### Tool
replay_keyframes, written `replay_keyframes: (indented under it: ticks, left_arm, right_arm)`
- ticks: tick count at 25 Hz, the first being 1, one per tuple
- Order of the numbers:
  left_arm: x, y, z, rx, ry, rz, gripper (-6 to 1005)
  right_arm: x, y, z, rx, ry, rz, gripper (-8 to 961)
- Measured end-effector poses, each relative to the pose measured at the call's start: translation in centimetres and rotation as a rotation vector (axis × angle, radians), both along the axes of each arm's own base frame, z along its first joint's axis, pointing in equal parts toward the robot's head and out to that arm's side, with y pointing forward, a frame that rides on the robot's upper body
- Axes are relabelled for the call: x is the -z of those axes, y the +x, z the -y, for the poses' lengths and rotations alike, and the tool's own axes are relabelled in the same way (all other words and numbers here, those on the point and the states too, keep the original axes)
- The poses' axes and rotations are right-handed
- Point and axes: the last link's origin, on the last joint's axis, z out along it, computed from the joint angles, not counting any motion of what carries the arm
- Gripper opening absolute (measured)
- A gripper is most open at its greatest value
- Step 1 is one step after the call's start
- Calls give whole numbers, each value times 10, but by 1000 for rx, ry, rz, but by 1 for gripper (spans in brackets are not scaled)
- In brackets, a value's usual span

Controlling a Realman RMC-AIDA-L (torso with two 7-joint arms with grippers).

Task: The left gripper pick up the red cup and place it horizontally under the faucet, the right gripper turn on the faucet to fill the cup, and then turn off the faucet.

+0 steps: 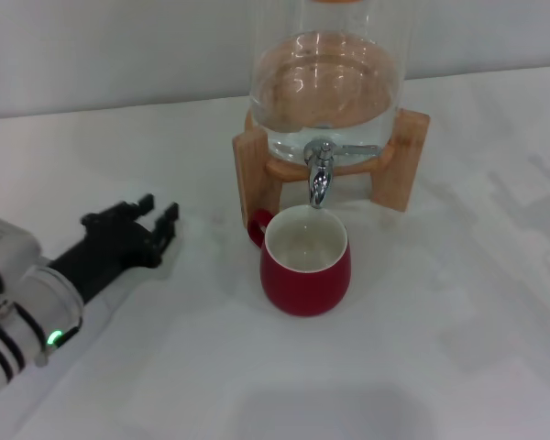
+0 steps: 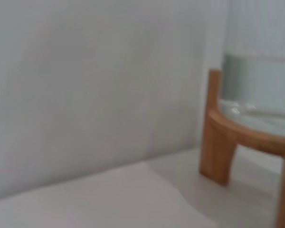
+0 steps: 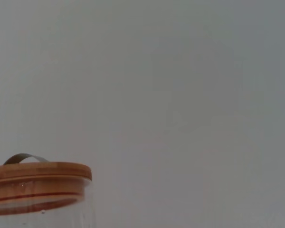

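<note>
White bench (image 1: 458, 367) against a plain pale wall (image 2: 85, 85); a glass water jar (image 1: 325, 82) part full sits on a wooden stand (image 1: 406, 156), wooden lid (image 3: 35, 178) on top, and the red cup (image 1: 305, 263) stands upright on the bench right under the faucet (image 1: 319, 174), handle toward the stand, well apart from both arms. Left gripper (image 1: 158, 220) lies low over the bench left of the cup, fingers (image 1: 168, 223) slightly apart, holding nothing. Right gripper only a dark sliver at the right edge of the head view; its fingers are open.
</note>
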Motion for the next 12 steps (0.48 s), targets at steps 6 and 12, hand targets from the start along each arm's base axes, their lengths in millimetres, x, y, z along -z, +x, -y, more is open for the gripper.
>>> replay_keyframes:
  ticks: [6,12]
  left_arm:
    - [-27,-11,4,2,175,58,348]
    - [-43,-20,3,-33,272,79,353]
  right_arm:
    - [0,1,-1,8,1,1,767]
    - [-1,1,-4,13,2,2,767]
